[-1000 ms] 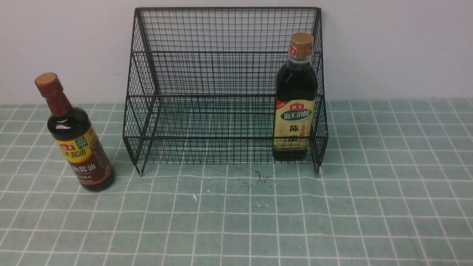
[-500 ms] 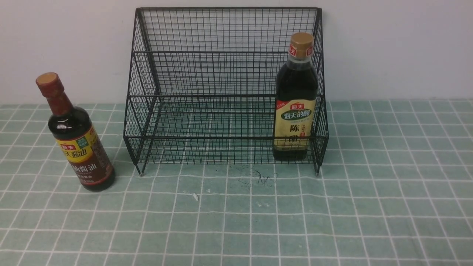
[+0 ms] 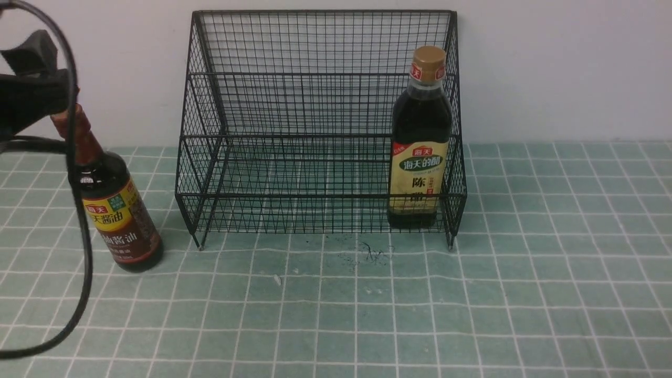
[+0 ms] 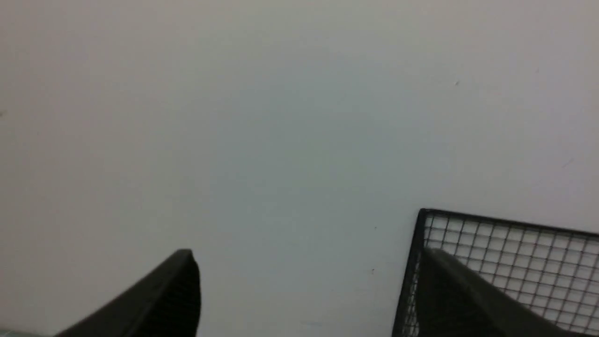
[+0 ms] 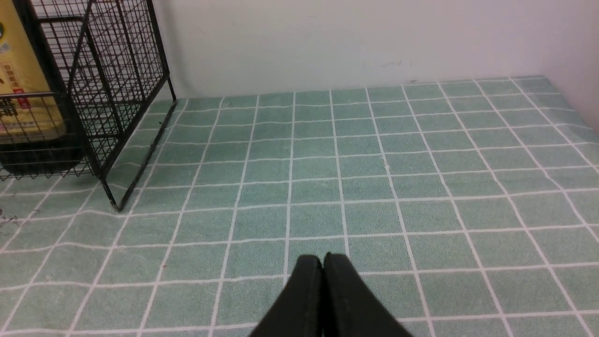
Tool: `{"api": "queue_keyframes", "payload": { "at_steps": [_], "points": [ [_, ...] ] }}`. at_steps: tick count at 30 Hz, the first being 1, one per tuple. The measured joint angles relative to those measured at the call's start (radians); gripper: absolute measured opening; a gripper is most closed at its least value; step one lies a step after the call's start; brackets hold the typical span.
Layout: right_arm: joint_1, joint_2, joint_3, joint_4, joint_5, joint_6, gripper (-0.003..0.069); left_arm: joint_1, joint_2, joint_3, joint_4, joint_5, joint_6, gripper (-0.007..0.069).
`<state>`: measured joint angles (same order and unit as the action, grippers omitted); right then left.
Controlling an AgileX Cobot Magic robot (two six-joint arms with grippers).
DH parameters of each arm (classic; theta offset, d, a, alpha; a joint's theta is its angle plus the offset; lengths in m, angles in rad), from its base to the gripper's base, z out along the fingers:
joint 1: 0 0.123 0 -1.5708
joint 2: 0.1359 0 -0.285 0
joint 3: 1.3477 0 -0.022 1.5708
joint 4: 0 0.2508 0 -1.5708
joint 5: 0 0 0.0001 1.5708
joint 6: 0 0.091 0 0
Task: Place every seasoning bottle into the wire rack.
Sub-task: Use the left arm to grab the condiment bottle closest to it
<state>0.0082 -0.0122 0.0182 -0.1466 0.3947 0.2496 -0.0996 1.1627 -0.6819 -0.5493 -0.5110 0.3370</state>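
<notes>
The slim-necked seasoning bottle (image 3: 118, 210) with a yellow-brown label stands on the cloth left of the wire rack (image 3: 315, 105). My left arm's black body (image 3: 29, 94) hangs in front of its cap and hides it. In the left wrist view my left gripper (image 4: 307, 252) is open, with only bare wall between its fingers and the rack's top corner (image 4: 491, 248) beside one finger. The larger bottle (image 3: 420, 157) with a tan cap stands inside the rack at its right end; its label (image 5: 18, 89) shows through the mesh (image 5: 121, 70). My right gripper (image 5: 323, 258) is shut and empty above the cloth, right of the rack.
A green checked cloth (image 3: 525, 294) covers the table, with a white wall (image 3: 551, 68) close behind the rack. A black cable (image 3: 84, 252) loops down at the front left. A dark smudge (image 3: 370, 252) and a small white scrap (image 3: 277, 280) lie before the rack.
My left arm and its cable have come into the front view at the upper left, now covering the slim bottle's cap. Both bottles and the rack stand where they were.
</notes>
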Motion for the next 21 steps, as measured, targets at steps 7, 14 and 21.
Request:
{"api": "queue_keyframes", "payload": {
  "at_steps": [7, 14, 21],
  "points": [
    [0.0, 0.0, 0.0, 0.0, -0.002, 0.0, -0.0013, 0.0, 0.163, -0.069, -0.115, -0.049, 0.106, 0.0574],
    [0.0, 0.0, 0.0, 0.0, -0.003, 0.0, -0.0013, 0.0, 0.265, -0.078, -0.147, -0.065, 0.116, 0.0574],
    [0.0, 0.0, 0.0, 0.0, -0.003, 0.0, -0.0013, 0.0, 0.348, -0.078, -0.147, -0.066, 0.116, 0.0574]
  ]
}}
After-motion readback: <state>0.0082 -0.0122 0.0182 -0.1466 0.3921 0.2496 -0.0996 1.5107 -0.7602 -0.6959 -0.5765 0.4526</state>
